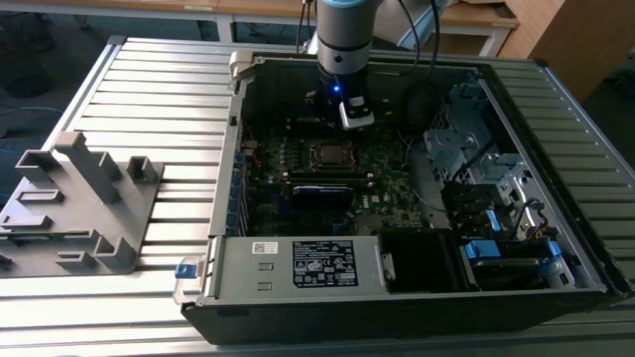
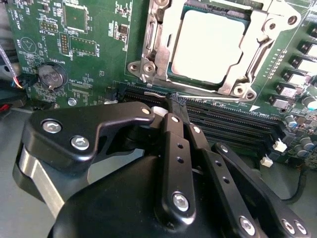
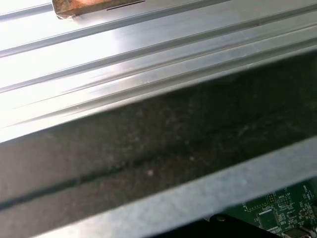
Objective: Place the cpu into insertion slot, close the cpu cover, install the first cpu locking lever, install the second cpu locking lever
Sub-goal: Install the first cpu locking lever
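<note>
Exterior view: gripper (image 1: 335, 117) hangs inside the computer case (image 1: 226, 186), just far of the insertion slot (image 1: 329, 152). Second wrist view: fingers (image 2: 171, 134) together, gripping nothing visible; cpu (image 2: 210, 44) seated in the slot, cpu cover (image 2: 159, 49) lying down over it, likely to retain it. First wrist view: ridged desk (image 3: 124, 44) beyond the case wall.

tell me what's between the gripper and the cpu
In the second wrist view, the edge of the cpu cover and a strip of green board lie between gripper and cpu.
</note>
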Available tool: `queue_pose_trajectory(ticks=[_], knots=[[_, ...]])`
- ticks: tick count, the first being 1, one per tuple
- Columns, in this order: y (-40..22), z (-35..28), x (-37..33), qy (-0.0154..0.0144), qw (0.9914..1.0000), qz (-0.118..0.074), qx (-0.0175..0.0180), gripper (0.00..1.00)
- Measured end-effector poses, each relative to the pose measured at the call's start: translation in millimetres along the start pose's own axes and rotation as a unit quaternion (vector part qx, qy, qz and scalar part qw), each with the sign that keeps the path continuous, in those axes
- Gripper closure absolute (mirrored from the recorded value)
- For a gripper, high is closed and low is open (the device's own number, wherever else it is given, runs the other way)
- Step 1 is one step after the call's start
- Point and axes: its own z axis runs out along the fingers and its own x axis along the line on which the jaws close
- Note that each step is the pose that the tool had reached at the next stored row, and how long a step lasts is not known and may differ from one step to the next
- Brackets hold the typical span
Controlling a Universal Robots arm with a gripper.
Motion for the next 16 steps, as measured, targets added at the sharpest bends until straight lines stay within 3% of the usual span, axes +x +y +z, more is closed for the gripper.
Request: queue_pose_trajectory(ticks=[11,16], knots=[[-0.3,2.9,-1.4,-0.0031,0.99995,-0.001,0.0097,0.90],[-0.4,4.1,-1.4,-0.0053,0.99984,-0.002,0.0168,0.90]])
